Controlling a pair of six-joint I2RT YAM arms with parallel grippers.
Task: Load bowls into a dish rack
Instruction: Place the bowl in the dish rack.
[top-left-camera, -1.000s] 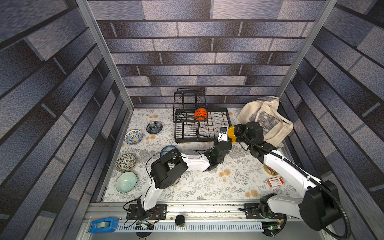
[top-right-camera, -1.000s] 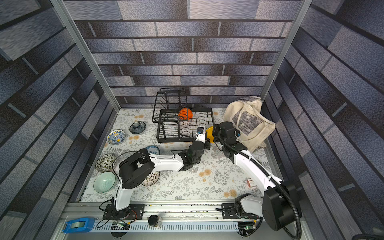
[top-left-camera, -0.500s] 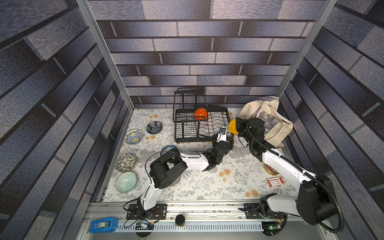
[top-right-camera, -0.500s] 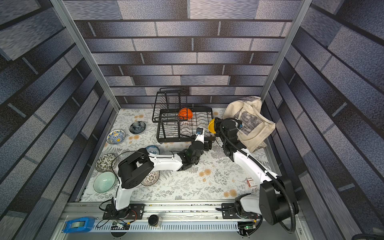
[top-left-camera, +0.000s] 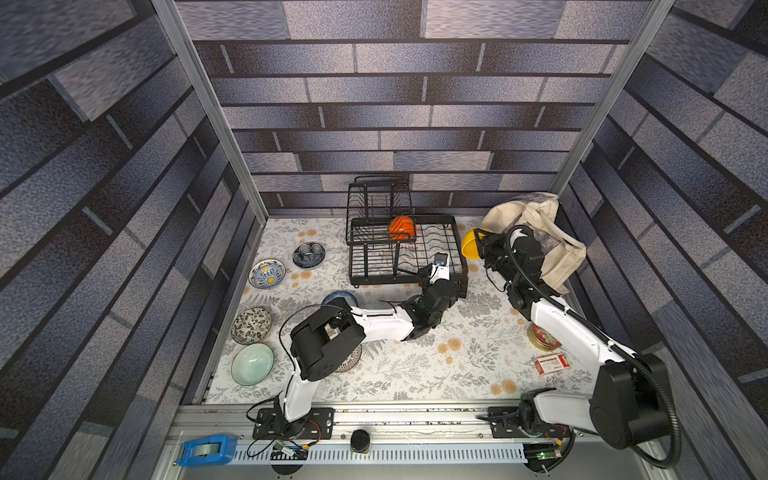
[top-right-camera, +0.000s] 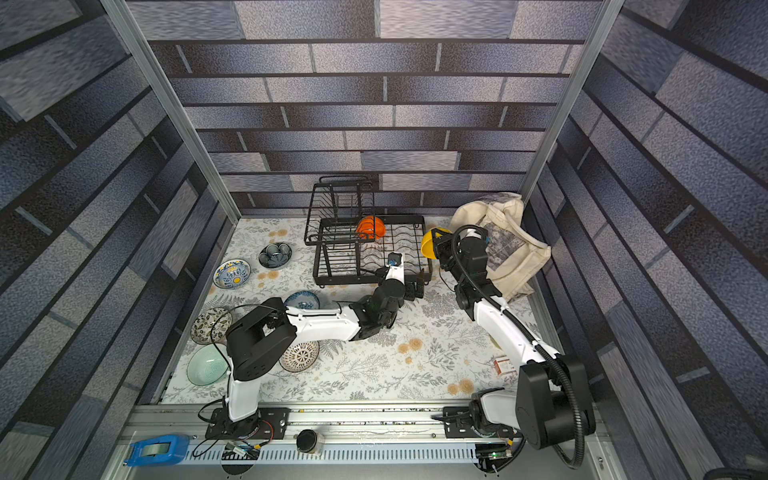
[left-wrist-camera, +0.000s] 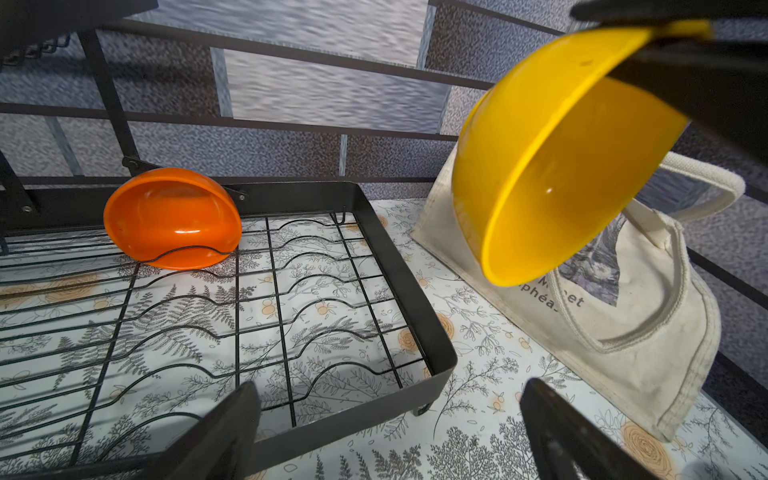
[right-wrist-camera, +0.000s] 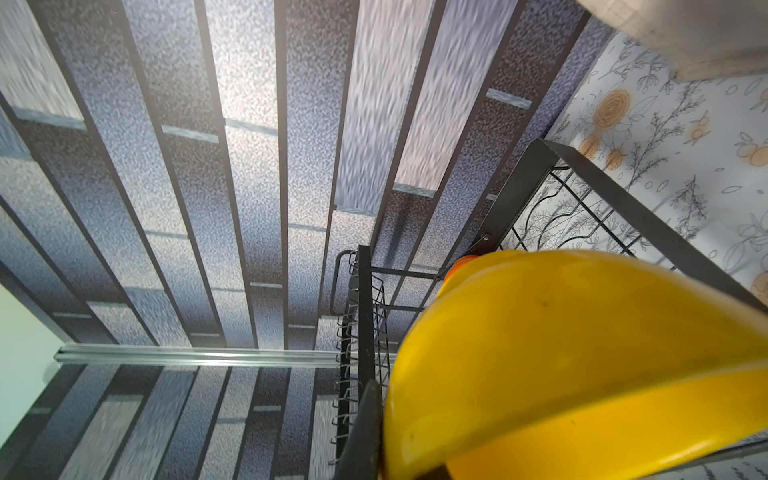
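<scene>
Floral mat (top-left-camera: 415, 365) carries a pale green bowl (top-left-camera: 252, 364) and a leafy-patterned bowl (top-left-camera: 251, 325) at its left edge. Toward the far edge stands the dish rack (left-wrist-camera: 399, 266), with an orange bowl (top-left-camera: 401, 227) on edge among its dividers. The left gripper (left-wrist-camera: 388, 399) hovers at the rack's near right corner, jaws wide apart and empty. The right gripper (top-left-camera: 482, 245), clamped on the yellow bowl (top-left-camera: 470, 248), holds it tilted just past the rack's right side.

lattice bowl (top-right-camera: 302, 357) half hidden, yellow bowl (right-wrist-camera: 582, 353) cropped
</scene>
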